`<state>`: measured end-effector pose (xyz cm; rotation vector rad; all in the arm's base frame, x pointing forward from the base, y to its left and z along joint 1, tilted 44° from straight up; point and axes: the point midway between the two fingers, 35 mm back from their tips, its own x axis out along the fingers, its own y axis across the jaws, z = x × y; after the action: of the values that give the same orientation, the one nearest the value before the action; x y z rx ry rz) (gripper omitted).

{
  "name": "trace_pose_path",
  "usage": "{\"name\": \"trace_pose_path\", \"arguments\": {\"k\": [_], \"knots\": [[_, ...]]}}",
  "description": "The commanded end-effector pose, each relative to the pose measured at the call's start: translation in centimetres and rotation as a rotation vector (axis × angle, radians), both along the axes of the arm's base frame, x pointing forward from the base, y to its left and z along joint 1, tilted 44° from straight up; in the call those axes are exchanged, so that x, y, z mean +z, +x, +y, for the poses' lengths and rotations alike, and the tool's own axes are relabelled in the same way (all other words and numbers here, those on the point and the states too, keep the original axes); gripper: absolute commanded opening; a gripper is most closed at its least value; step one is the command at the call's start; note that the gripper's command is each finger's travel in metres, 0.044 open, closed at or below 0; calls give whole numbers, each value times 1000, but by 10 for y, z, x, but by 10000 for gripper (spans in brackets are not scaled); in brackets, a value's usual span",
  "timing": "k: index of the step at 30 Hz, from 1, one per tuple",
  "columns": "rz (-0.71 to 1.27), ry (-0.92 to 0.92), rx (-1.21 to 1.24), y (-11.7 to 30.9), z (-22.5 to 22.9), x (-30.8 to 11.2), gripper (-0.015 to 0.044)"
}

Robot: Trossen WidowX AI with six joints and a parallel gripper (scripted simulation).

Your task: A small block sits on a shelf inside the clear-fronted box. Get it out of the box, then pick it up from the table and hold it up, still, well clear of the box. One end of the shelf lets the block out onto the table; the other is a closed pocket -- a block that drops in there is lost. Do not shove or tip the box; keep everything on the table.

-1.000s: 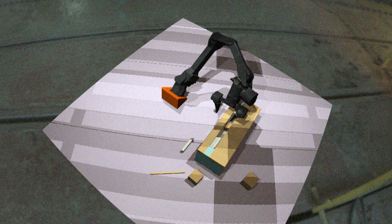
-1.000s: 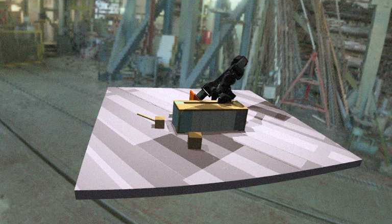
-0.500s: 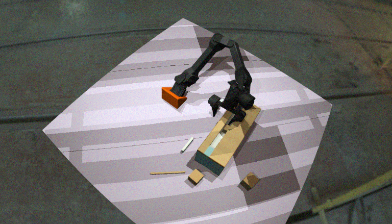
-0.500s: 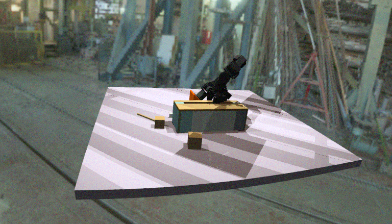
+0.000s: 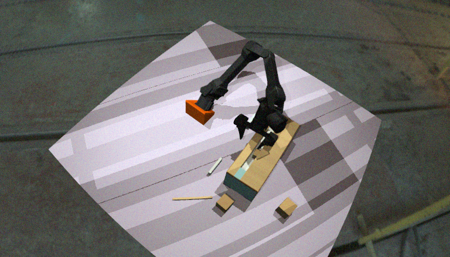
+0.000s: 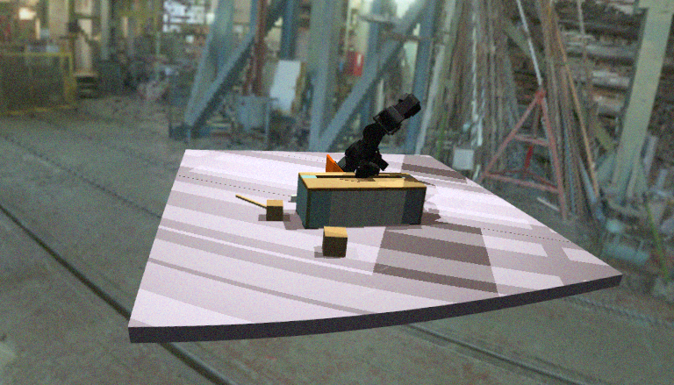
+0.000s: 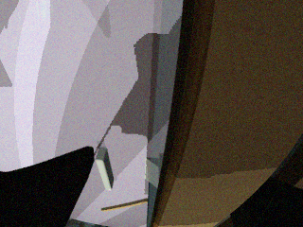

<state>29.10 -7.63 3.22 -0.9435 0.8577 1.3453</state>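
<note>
The long box (image 5: pixel 263 174) (image 6: pixel 368 207) (image 7: pixel 237 95) stands upright, with a tan top, a slot along it and teal-grey end walls. A small brown patch (image 5: pixel 254 157) shows in the slot near its middle; it may be the block, but I cannot tell surely. The shelf is mostly hidden. My gripper (image 5: pixel 251 142) is open and empty. One finger hangs outside the box's clear side, the other is over the slot, its tip close to the brown patch. Whether that tip is inside the slot is unclear. In the wrist view a black finger shows at lower left.
A pale bar (image 5: pixel 215 166) (image 7: pixel 105 170) and a thin stick (image 5: pixel 192 198) (image 6: pixel 251 201) (image 7: pixel 124 205) lie beside the box. Two tan cubes (image 5: pixel 225 202) (image 5: pixel 286 207) (image 6: pixel 275 210) (image 6: pixel 334 241) stand near its end. An orange wedge (image 5: pixel 198 112) is at the arm's base.
</note>
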Motion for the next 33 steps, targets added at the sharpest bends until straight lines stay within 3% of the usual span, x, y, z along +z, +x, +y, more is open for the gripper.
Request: {"name": "trace_pose_path", "arguments": {"k": [1, 33], "knots": [[2, -3, 4, 1, -8, -9, 400], [2, -4, 4, 0, -19, -19, 400]]}}
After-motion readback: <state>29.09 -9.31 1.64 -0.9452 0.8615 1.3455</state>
